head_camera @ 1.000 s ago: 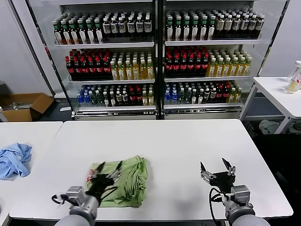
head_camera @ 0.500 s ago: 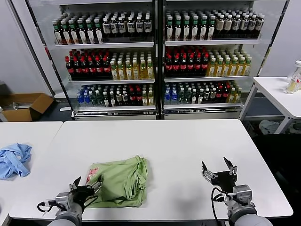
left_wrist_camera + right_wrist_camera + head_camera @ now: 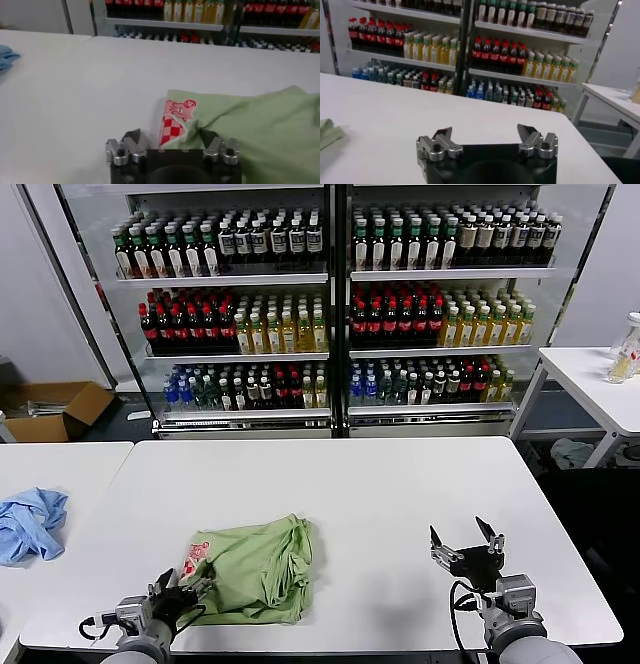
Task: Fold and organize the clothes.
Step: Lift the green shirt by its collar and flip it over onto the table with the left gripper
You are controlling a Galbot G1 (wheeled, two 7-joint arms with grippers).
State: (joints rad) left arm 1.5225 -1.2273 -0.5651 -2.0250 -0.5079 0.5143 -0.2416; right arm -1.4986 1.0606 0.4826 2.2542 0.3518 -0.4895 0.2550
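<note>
The light green polo shirt (image 3: 258, 569) lies folded in a bundle on the white table (image 3: 400, 484), near its front left, with the red-and-white checkered print (image 3: 195, 556) at its left corner. My left gripper (image 3: 182, 592) is open, low at the table's front edge, just in front of that corner. In the left wrist view the print (image 3: 172, 122) and the shirt (image 3: 250, 125) lie just beyond the open gripper (image 3: 171, 139). My right gripper (image 3: 465, 546) is open and empty above the table's front right; the right wrist view shows it (image 3: 487, 135) over bare table.
A crumpled light blue garment (image 3: 30, 522) lies on a separate table at the left. Shelves of bottles (image 3: 330, 314) stand behind the table. A cardboard box (image 3: 60, 406) sits on the floor at the far left, and a side table (image 3: 600, 379) at the right.
My left gripper has drawn back off the shirt toward the table's front edge and now sits low at the shirt's front left corner. The right gripper has barely moved.
</note>
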